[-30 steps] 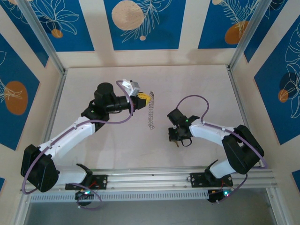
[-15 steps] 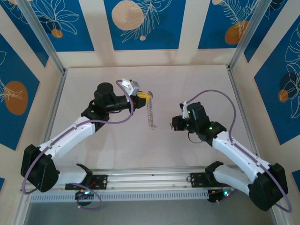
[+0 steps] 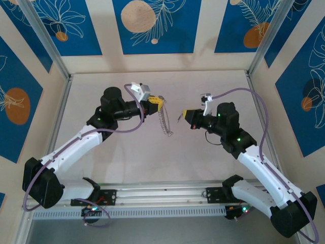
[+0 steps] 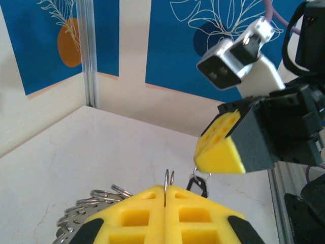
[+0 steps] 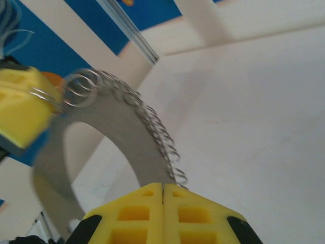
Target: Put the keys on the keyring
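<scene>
The keyring is a chain of silvery linked rings hanging from my left gripper, which is lifted over the table's middle. In the left wrist view that gripper is shut on the top ring, and the rest of the keyring bunches at lower left. My right gripper faces it from the right, a short gap away, shut on the keys. The dark tag with a pale centre dangles under the right fingertips. In the right wrist view the shut gripper hides the keys; the keyring curves ahead.
Pale tabletop inside metal frame rails, with blue patterned walls behind. The right arm's purple cable loops above its wrist. Both forearms angle in from the near corners.
The right arm rose from the table and swung back, its gripper now pointing left at the left gripper. The left gripper barely moved; the hanging chain swayed slightly.
</scene>
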